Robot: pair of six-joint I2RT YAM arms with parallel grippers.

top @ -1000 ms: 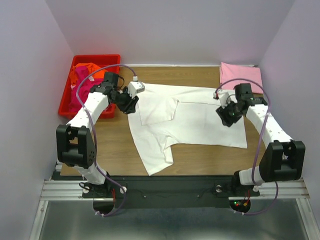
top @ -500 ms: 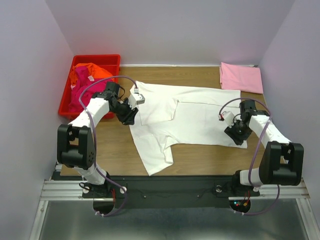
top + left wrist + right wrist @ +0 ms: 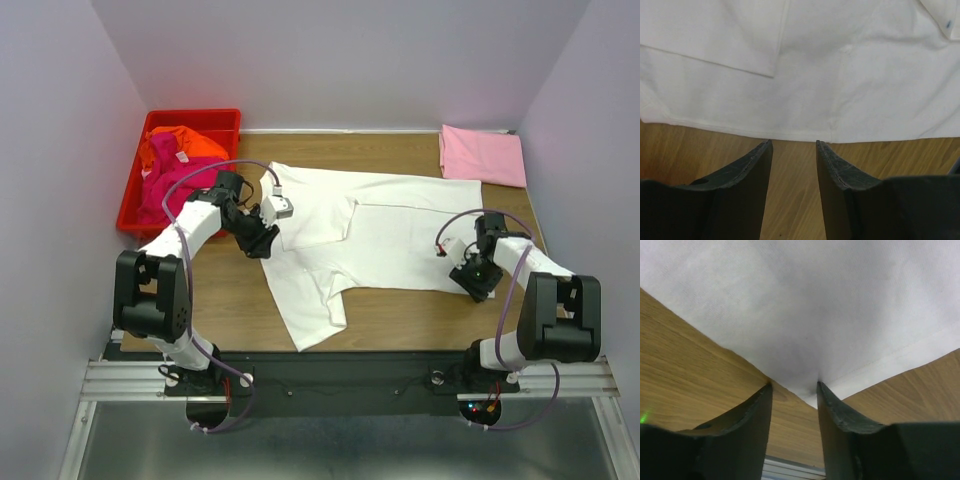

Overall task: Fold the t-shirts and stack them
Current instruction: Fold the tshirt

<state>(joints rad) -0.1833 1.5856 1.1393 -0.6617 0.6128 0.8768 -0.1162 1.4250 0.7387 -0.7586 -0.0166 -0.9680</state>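
Note:
A large white t-shirt [image 3: 390, 235] lies spread flat on the wooden table [image 3: 410, 320]; no red print shows. My left gripper [image 3: 262, 238] is open at the shirt's left edge. In the left wrist view its gripper [image 3: 793, 145] has both tips just short of the white hem [image 3: 840, 75], with bare wood between them. My right gripper [image 3: 478, 281] is open at the shirt's near right corner. In the right wrist view that gripper [image 3: 794, 387] has its tips either side of the corner of the shirt [image 3: 805, 300]. A pale pink t-shirt [image 3: 482, 155] lies folded at the back right.
A red plastic bin [image 3: 195, 113] stands at the back left, holding an orange t-shirt [image 3: 200, 145] and a magenta one [image 3: 165, 185]. Purple walls close in the left, right and back. The arm bases and a metal rail line the near edge.
My right gripper has moved toward the near edge and down to the shirt's near right corner. My left gripper has shifted a little nearer along the shirt's left edge.

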